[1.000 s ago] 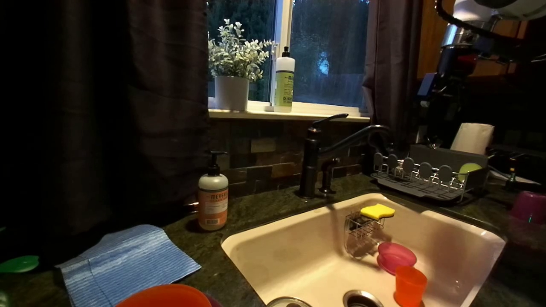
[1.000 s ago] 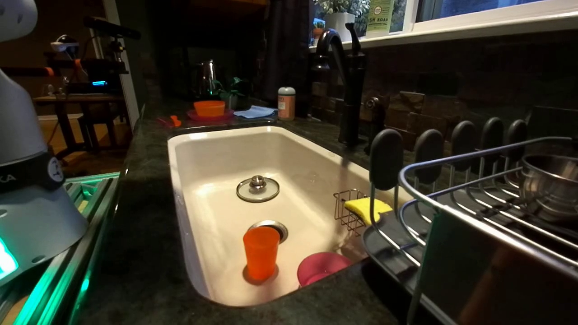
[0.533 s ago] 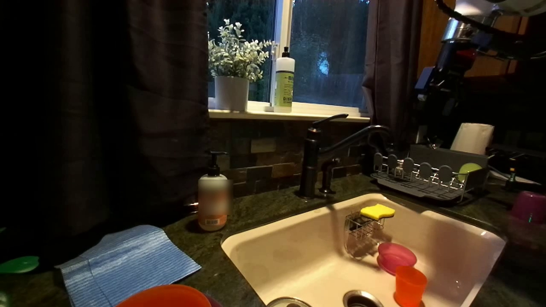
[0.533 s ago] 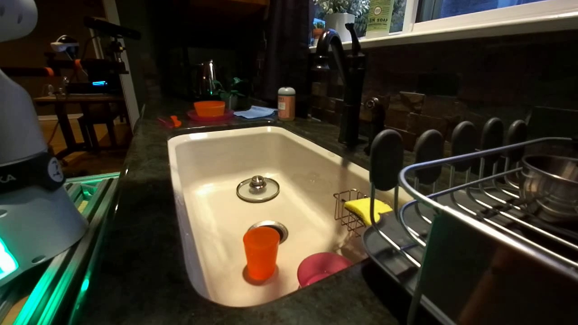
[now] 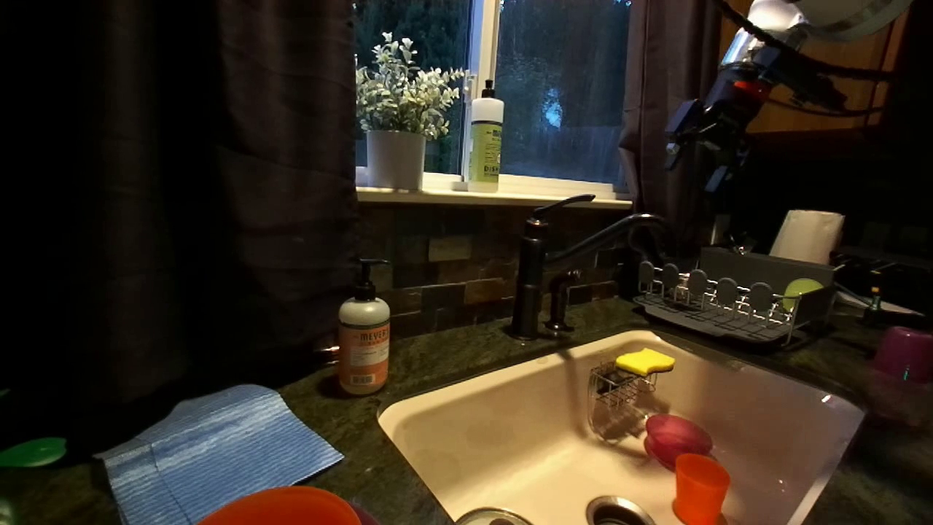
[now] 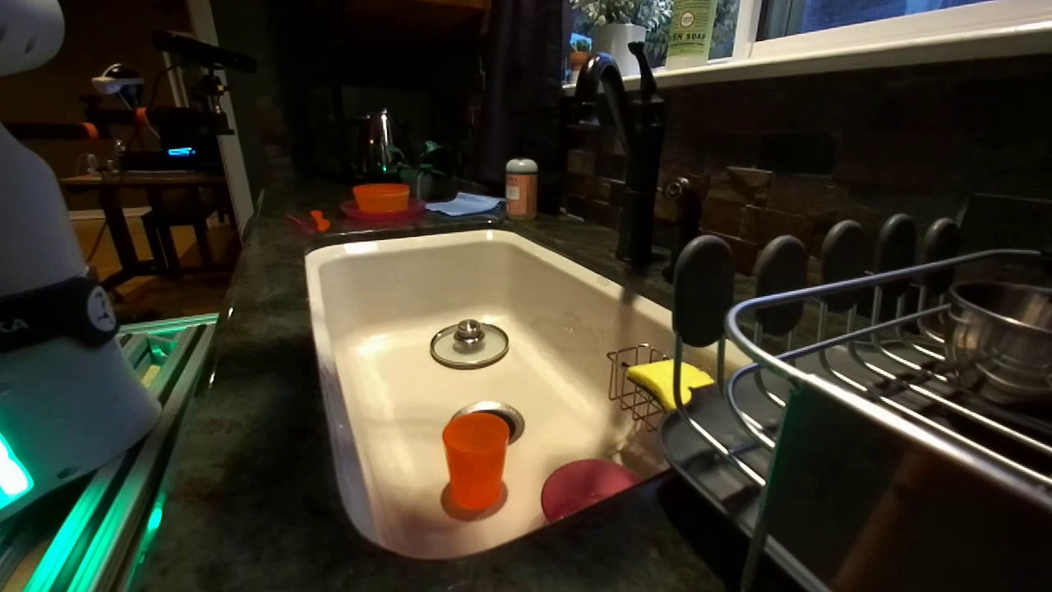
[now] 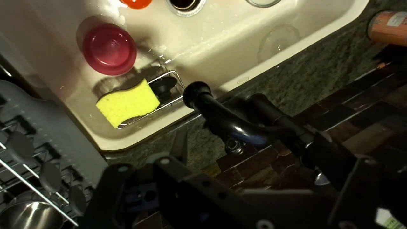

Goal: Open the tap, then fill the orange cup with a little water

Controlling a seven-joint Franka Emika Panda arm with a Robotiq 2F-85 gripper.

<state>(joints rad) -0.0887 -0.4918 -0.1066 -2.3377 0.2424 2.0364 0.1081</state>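
Note:
The dark tap stands at the back of the sink in both exterior views (image 5: 528, 284) (image 6: 641, 177). Its spout (image 7: 235, 125) arches across the middle of the wrist view. Its handle lever (image 5: 567, 204) sits on top of the post. The orange cup stands upright in the sink in both exterior views (image 5: 701, 490) (image 6: 475, 462); only its edge (image 7: 137, 2) shows in the wrist view. My gripper (image 5: 694, 169) is open, with its two fingers apart, and hangs in the air above the dish rack, right of the tap and higher than its lever. No object shows between the fingers.
The pale sink (image 6: 386, 395) holds a pinkish-red bowl (image 7: 109, 49), a glass lid (image 6: 470, 345) and a wire caddy with a yellow sponge (image 7: 128, 103). A dish rack (image 5: 729, 306) stands beside the sink. Soap bottles stand on the counter (image 5: 364, 346) and windowsill (image 5: 486, 146).
In an exterior view my gripper has moved left, nearer the tap, and has tilted so both fingers now show. The tap and orange cup have not moved.

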